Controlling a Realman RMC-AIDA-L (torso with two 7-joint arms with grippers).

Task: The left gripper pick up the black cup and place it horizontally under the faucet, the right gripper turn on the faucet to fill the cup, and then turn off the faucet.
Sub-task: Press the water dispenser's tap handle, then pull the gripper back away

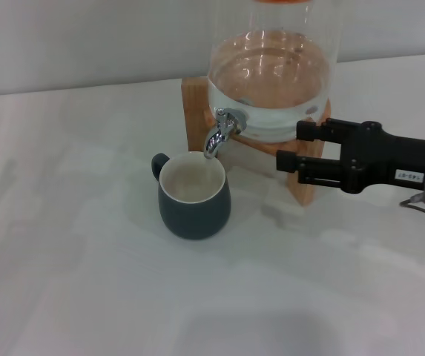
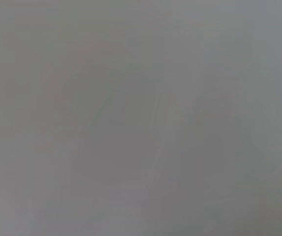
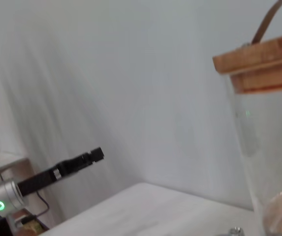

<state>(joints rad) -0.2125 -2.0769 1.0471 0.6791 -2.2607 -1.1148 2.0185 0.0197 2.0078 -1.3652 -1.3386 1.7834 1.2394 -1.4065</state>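
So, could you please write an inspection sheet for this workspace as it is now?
Surface: white tabletop, no spill seen.
Job's things: dark charcoal cup with cream inside upright, rim below the spout of the chrome faucet; clear glass dispenser holds water, on a wooden stand.
Clutter: nothing seen.
Grippers: boxy black right gripper, fingers open, near the stand, not touching the faucet; left gripper off to the side, away from the cup.
Cables: thin cable on the right arm.
Surroundings: plain wall.
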